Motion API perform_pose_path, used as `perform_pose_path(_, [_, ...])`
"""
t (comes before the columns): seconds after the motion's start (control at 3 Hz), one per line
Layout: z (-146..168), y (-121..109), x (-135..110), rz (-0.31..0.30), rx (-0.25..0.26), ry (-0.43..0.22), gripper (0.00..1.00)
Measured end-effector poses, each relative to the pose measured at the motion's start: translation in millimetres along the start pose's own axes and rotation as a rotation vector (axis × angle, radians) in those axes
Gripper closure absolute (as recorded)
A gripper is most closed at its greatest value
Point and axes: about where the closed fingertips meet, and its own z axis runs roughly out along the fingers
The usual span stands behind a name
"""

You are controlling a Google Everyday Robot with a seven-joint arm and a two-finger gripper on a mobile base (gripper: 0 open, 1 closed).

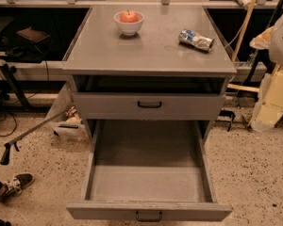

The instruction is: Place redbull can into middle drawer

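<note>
The redbull can lies on its side on the right part of the grey cabinet top. It is silver and blue and slightly dented. The middle drawer is pulled fully open toward me. Its deep grey box is empty and its dark bar handle sits at the bottom edge. My gripper is in view. A pale, blurred shape shows at the right edge, and it is part of my arm.
A white bowl with a red apple stands at the back of the top. The upper drawer front is shut. A grabber stick and a person's shoe are at the left. My gripper's cream-coloured fingers are at the right.
</note>
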Motion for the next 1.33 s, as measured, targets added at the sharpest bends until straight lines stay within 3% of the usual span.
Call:
perform_pose_path(0.33, [0.0, -0.1, 0.0, 0.0, 0.0, 0.0, 0.0])
perform_pose_path(0.67, [2.1, -15.0, -10.9, -0.023, 0.028, -0.019, 0.0])
perform_pose_path(1.0, [30.2, -66.1, -20.5, -0.008, 0.009, 0.0, 0.0])
perform_pose_path(1.33, [85.3, -132.9, -41.8, 0.031, -0.052, 0.049, 0.0])
